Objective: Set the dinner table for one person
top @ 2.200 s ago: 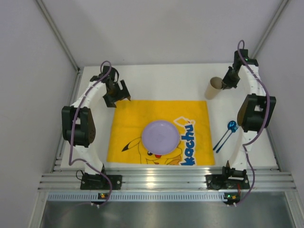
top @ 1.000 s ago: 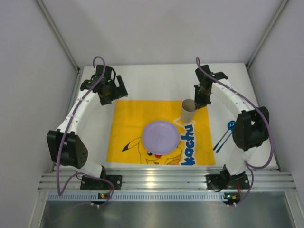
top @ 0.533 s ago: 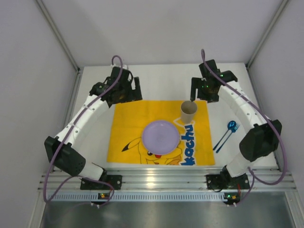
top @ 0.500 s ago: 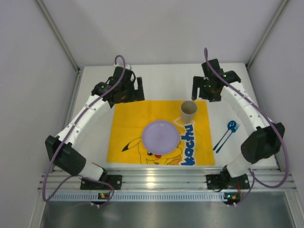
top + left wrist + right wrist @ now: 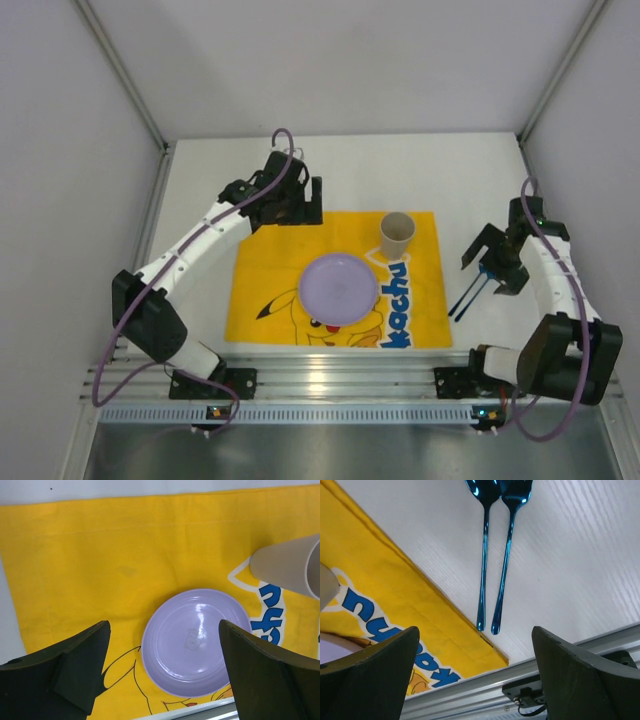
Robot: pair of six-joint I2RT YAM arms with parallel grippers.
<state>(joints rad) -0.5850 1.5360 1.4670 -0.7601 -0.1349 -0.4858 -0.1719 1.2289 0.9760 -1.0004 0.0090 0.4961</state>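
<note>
The cup point(image 5: 397, 235) has changed place. A couple of seconds ago it was tilted in the right arm's grip at the far right of the table point(image 5: 400, 165). It now stands upright and alone on the far right corner of the mat point(image 5: 270, 270), just beyond the plate point(image 5: 339, 288).

The right end effector point(image 5: 488, 270) has let go of the cup and swung back to the near right. It now hangs released and empty, with its jaws spread wide over the spoon point(image 5: 481, 570) and fork point(image 5: 503, 565). These lie side by side on the bare table just right of the mat, and neither is touched.

The left end effector point(image 5: 300, 207) has moved in from the far left to hover over the mat's far edge, looking down at the plate. It is also released and carries nothing.

So plate and cup appear to be placed, and the cutlery is what remains. From its position, the right arm seems set to pick up the spoon or fork next. They lie so close together that taking only one looks difficult.
</note>
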